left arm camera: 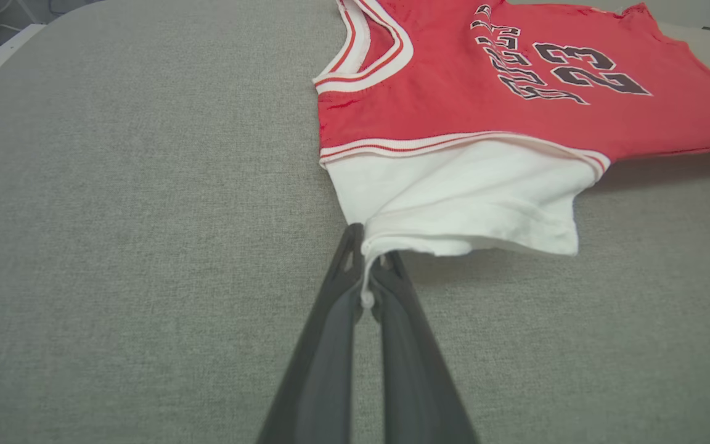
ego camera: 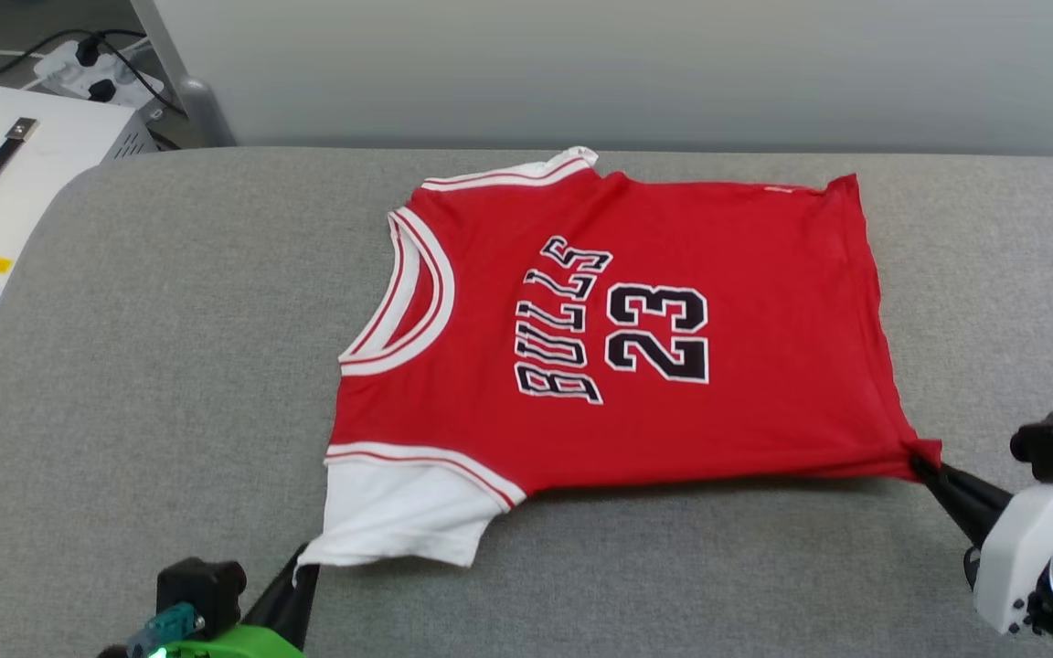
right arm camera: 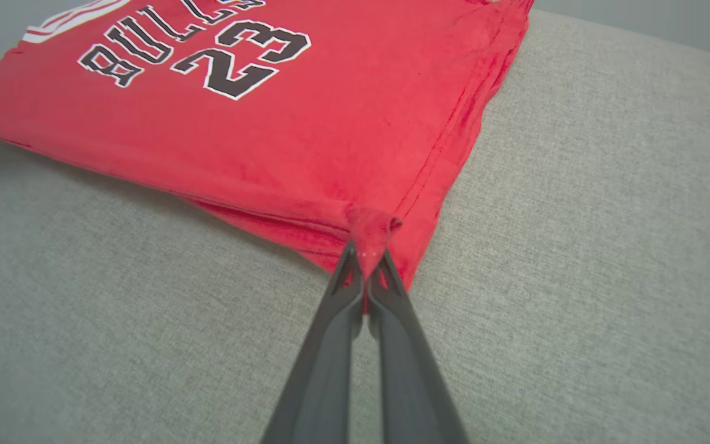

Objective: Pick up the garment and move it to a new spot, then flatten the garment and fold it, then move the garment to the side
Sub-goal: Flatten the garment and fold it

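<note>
Broad bare grey fabric tabletop (ego camera: 170, 384) lay open left of the red white-sleeved jersey (ego camera: 764, 274), a narrower strip right; a white handled box (ego camera: 60, 146) flanked the far-left edge.

Bright red over the body of the short-sleeved cloth sports jersey (ego camera: 764, 274), white on its sleeve (ego camera: 398, 512), red-and-white stripe trim at neck and sleeve seam — black white-outlined letters and number 23 on the chest. Plain flecked grey weave on the padded fabric surface (ego camera: 124, 411) beneath. Dark grey on the long fingers of the left gripper (left arm camera: 367, 246) and right gripper (right arm camera: 367, 253) — green casing (ego camera: 225, 644) behind the left, white casing (ego camera: 1025, 557) behind the right.
</note>
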You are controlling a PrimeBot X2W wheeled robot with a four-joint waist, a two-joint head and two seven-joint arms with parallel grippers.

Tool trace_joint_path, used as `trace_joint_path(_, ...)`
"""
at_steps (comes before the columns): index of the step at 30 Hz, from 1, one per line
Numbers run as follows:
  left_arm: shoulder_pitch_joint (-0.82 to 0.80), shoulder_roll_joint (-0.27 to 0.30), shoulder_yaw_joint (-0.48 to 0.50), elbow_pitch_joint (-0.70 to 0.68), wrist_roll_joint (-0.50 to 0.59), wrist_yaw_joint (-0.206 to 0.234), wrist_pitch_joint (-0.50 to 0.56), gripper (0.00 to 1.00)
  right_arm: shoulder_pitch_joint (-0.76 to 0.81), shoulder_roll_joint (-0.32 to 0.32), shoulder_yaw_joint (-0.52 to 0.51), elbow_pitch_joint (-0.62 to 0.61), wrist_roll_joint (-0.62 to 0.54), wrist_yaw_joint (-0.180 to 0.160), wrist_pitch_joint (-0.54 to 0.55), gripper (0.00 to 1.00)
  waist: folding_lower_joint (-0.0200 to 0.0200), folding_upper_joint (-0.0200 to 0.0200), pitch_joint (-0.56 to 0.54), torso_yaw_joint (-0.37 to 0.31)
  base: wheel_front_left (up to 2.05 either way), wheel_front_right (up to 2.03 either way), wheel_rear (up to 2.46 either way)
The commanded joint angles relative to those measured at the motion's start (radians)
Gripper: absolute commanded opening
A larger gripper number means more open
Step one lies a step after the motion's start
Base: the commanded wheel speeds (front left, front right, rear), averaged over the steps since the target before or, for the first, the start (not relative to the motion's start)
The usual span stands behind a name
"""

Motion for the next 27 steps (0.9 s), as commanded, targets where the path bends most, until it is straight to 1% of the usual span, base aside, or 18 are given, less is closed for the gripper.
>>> trace_joint_path(1, 0.043, 0.002, 0.000, -0.011, -0.028, 0.005, 0.000, 0.00, 0.050, -0.009, -0.023, -0.021, 0.000, -0.001, 0.010, 0.00, 0.0002, -0.0001, -0.039, 0.004, 0.00, 0.00, 0.00)
trace_joint_path(4, 0.093, 0.016, -0.023, -0.014, -0.037, 0.007, 0.017, 0.00, 0.147, -0.019, -0.069, -0.063, 0.004, -0.001, 0.037, 0.00, 0.0002, -0.0001, -0.054, 0.004, 0.00, 0.00, 0.00)
trace_joint_path(7, 0.131, 0.015, -0.050, -0.026, -0.059, -0.002, 0.048, 0.00, 0.248, -0.027, -0.120, -0.111, 0.001, -0.001, 0.077, 0.00, 0.0002, -0.0001, -0.066, 0.005, 0.00, 0.00, 0.00)
trace_joint_path(11, 0.163, 0.020, -0.066, -0.035, -0.083, -0.002, 0.078, 0.00, 0.377, -0.029, -0.207, -0.180, 0.004, -0.001, 0.127, 0.00, 0.0002, -0.0001, -0.078, 0.006, 0.00, 0.00, 0.00)
trace_joint_path(16, 0.183, 0.030, -0.075, -0.046, -0.106, -0.021, 0.095, 0.00, 0.501, -0.005, -0.330, -0.254, -0.022, -0.001, 0.199, 0.00, 0.0002, -0.0001, -0.080, 0.009, 0.00, 0.00, 0.00)
trace_joint_path(20, 0.163, 0.029, -0.062, -0.035, -0.083, -0.029, 0.054, 0.00, 0.542, 0.028, -0.429, -0.294, -0.073, -0.001, 0.237, 0.00, 0.0002, -0.0001, -0.077, 0.011, 0.00, 0.00, 0.00)
trace_joint_path(23, 0.110, 0.032, -0.046, -0.014, -0.057, -0.051, 0.026, 0.00, 0.552, 0.061, -0.506, -0.336, -0.098, -0.001, 0.271, 0.00, 0.0002, -0.0001, -0.065, 0.011, 0.00, 0.00, 0.00)
trace_joint_path(27, -0.009, 0.027, -0.036, 0.029, -0.023, -0.102, 0.030, 0.00, 0.534, 0.095, -0.573, -0.385, -0.128, -0.001, 0.325, 0.00, 0.0002, -0.0001, -0.042, 0.007, 0.00, 0.00, 0.00)
